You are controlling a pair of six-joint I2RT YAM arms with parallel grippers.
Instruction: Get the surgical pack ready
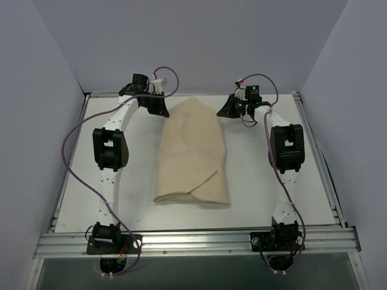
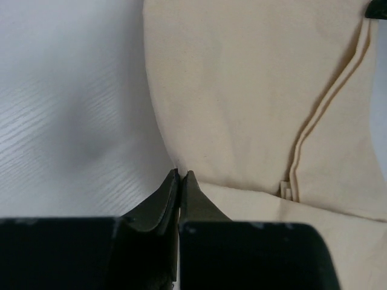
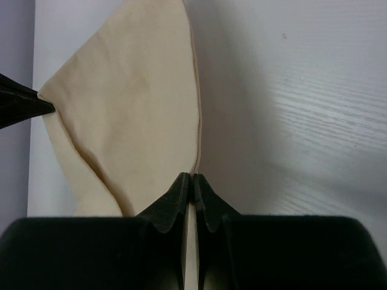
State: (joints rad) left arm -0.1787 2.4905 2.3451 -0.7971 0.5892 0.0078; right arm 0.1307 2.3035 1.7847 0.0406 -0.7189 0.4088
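Note:
The surgical pack [image 1: 193, 154] lies mid-table as a beige cloth bundle, folded flat at its near end and tapering to a point at the far end. My left gripper [image 1: 162, 110] is at the bundle's far left edge. In the left wrist view its jaws [image 2: 181, 174] are shut on the cloth [image 2: 242, 90] edge. My right gripper [image 1: 226, 111] is at the far right edge. Its jaws [image 3: 191, 176] are shut on the hem of the cloth [image 3: 133, 103], a pale strip showing between them. Whatever the cloth wraps is hidden.
The white table [image 1: 272, 199] has a raised metal rail [image 1: 193, 240] along its near edge, and pale walls stand on three sides. Purple cables [image 1: 72, 163] loop beside the left arm. The left gripper's fingertip [image 3: 24, 104] shows at the cloth's far corner in the right wrist view.

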